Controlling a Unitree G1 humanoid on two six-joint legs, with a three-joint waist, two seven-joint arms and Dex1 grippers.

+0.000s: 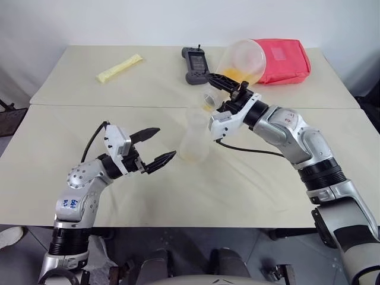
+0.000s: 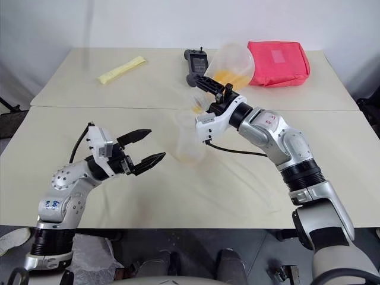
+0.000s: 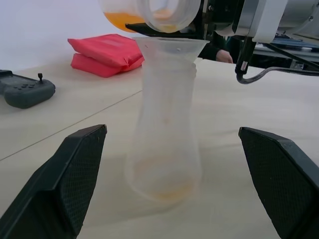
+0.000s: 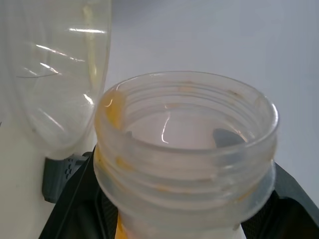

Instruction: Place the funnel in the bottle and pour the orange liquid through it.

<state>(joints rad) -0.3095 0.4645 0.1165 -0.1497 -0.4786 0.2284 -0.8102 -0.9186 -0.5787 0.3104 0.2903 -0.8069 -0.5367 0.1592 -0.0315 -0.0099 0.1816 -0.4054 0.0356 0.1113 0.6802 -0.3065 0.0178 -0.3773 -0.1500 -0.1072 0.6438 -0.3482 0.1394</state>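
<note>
Two arms set: R gripper (image 1: 221, 80) clamps tilted jar (image 1: 240, 59) over funnel (image 3: 170, 48); L jaws wide beside bottle (image 1: 194, 139); I'd tip more.

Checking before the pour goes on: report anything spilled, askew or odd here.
Nothing stands out. The funnel sits upright in the bottle, no orange liquid shows on the table, and the tilted container is over the funnel.

Bottle (image 3: 164, 144) frosted clear plastic; table (image 1: 249, 178) matt; pouch (image 1: 284, 59) cloth.
</note>
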